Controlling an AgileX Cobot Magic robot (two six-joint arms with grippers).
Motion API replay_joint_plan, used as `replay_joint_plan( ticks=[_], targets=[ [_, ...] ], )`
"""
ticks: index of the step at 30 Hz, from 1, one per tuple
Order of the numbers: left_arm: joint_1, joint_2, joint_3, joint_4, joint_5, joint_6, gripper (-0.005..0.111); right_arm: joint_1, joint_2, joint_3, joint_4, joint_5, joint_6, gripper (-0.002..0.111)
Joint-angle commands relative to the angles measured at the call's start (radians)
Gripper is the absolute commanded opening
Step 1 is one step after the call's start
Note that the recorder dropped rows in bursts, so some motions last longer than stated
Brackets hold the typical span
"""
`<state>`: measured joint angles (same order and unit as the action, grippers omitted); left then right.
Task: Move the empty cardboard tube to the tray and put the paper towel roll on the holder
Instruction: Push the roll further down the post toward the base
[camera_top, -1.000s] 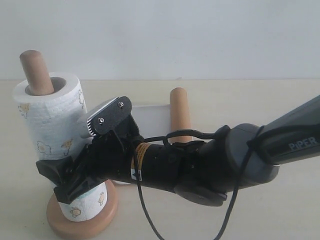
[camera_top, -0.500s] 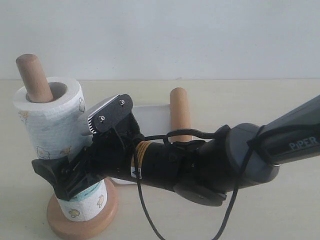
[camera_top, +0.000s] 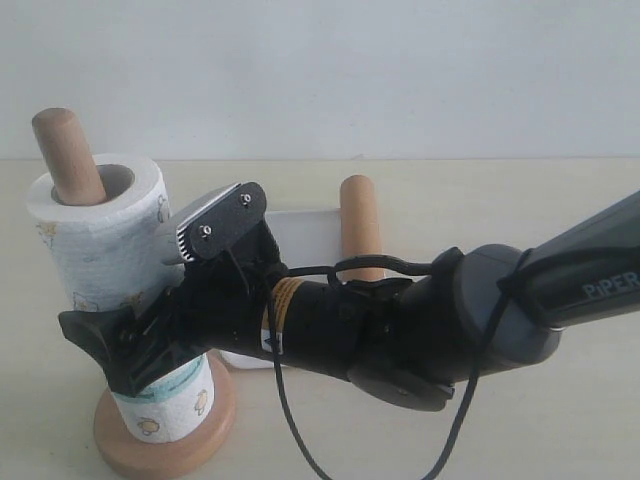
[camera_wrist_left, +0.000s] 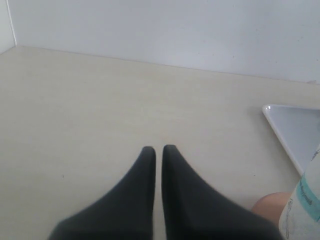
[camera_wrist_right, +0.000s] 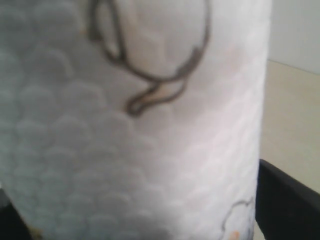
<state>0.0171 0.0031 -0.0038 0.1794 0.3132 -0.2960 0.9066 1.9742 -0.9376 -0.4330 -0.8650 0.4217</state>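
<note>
The paper towel roll stands upright on the holder, whose dowel pokes out of the roll's core. My right gripper reaches in from the right and is open around the roll's lower half; in the right wrist view the embossed roll fills the frame between the dark fingers. The empty cardboard tube lies on the tray behind the arm. My left gripper is shut and empty over bare table, with the tray and the roll off to one side.
The right arm's black body and cable cross the middle of the table and hide most of the tray. A white wall stands behind the table. The holder's round base shows beside the left gripper.
The right gripper has gone up a little and opened wider. The dowel has tipped slightly left. The tube and tray have not moved.
</note>
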Motion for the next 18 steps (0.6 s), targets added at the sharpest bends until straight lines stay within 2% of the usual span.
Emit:
replay_joint_plan(
  ticks=[1, 6, 9, 18],
  targets=[
    [0.002, -0.003, 0.004, -0.003, 0.001, 0.002, 0.004, 0.000, -0.011, -0.003, 0.005, -0.013, 0.006, 0.093],
    [0.002, -0.003, 0.004, -0.003, 0.001, 0.002, 0.004, 0.000, -0.011, -0.003, 0.008, -0.013, 0.023, 0.096],
    [0.002, -0.003, 0.004, -0.003, 0.001, 0.002, 0.004, 0.000, -0.011, -0.003, 0.008, -0.010, 0.022, 0.105],
    [0.002, -0.003, 0.004, -0.003, 0.001, 0.002, 0.004, 0.000, -0.011, -0.003, 0.009, 0.015, 0.013, 0.105]
  ],
)
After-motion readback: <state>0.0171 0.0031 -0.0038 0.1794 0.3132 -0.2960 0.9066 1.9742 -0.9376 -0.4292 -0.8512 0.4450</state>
